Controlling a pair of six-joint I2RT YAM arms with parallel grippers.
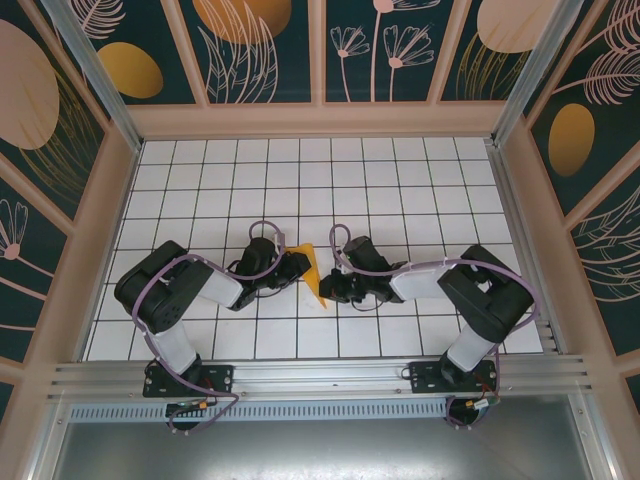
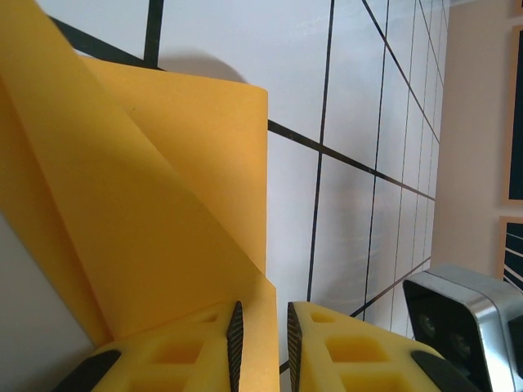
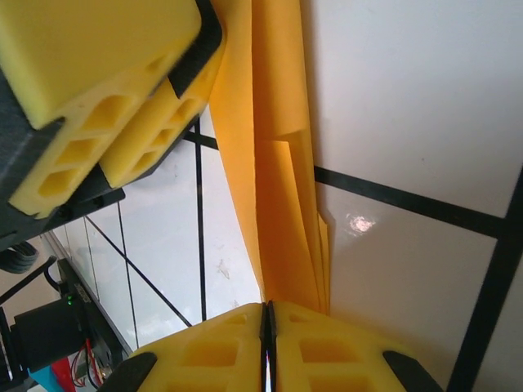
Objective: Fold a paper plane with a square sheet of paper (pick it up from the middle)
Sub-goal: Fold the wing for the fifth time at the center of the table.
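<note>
The right fingers (image 3: 327, 351) are pressed together on a folded edge of the sheet of paper (image 3: 278, 163), whose layers rise on edge from the white tiled surface (image 3: 409, 98). The left fingers (image 2: 343, 351) stand slightly apart, with the sheet's corner in their gap. A silver camera housing (image 2: 466, 314) sits just beside them. From above, 2 black wrists (image 1: 262, 258) crowd the sheet from both sides.

No text, label, brand, number or sign can be read in any of these views.
</note>
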